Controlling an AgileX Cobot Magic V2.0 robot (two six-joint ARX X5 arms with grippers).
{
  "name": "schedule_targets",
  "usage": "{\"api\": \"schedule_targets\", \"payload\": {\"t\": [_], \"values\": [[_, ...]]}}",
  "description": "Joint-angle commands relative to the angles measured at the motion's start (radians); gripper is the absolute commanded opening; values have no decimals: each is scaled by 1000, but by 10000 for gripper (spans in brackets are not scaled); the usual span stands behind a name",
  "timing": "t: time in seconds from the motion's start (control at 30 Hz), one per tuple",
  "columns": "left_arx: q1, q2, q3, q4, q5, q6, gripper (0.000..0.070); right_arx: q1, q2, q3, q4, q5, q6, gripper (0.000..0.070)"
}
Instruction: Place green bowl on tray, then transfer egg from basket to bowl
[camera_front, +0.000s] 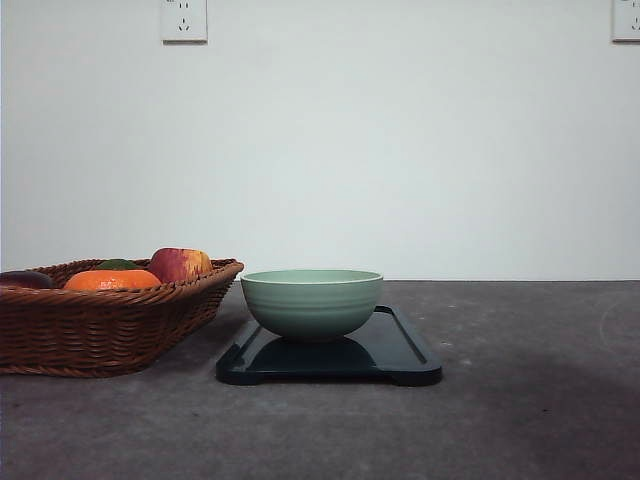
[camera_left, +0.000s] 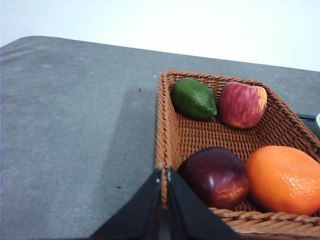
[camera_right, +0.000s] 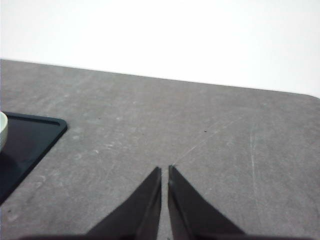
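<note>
Nearest you, the table (camera_front: 520, 420) is a dark grey, matte surface with faint scuffs and pale scratches, clearest in the right wrist view. There your right end effector (camera_right: 164, 170) hangs over bare table with its two dark fingers drawn together to a thin slit and nothing between them. Your left end effector (camera_left: 164, 171) is likewise closed to a narrow gap and carries nothing; it sits at the near corner of the basket (camera_left: 165, 125).

Further in, the tray (camera_front: 400, 355) lies flat on the table, and the green bowl (camera_front: 312, 300) stands upright on its left part. Just left of the tray is the basket, with slanted woven sides. Inside it you can see a dark red apple (camera_left: 216, 176) and an orange fruit (camera_left: 284, 178) at the near end, a green fruit (camera_left: 194, 98) and a red-yellow apple (camera_left: 242, 104) at the far end. You cannot make out the egg in any view.

Behind the table's far edge, a plain white wall (camera_front: 400, 150) rises, with one power socket (camera_front: 184, 20) at upper left and another socket (camera_front: 626, 20) at upper right.
</note>
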Motion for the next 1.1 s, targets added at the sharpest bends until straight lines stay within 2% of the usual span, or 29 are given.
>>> {"api": "schedule_targets", "payload": {"t": [0.0,0.17,1.07], "values": [[0,0,-19,-6,-2,-1,0,-5,-48,-33,27,-1,24,15],[0,0,-19,-7,-2,-1,0,-8,-88,-96,49,0,66,15],[0,0,-19,-7,-2,-1,0,-4,-88,-96,46,1,69,15]]}}
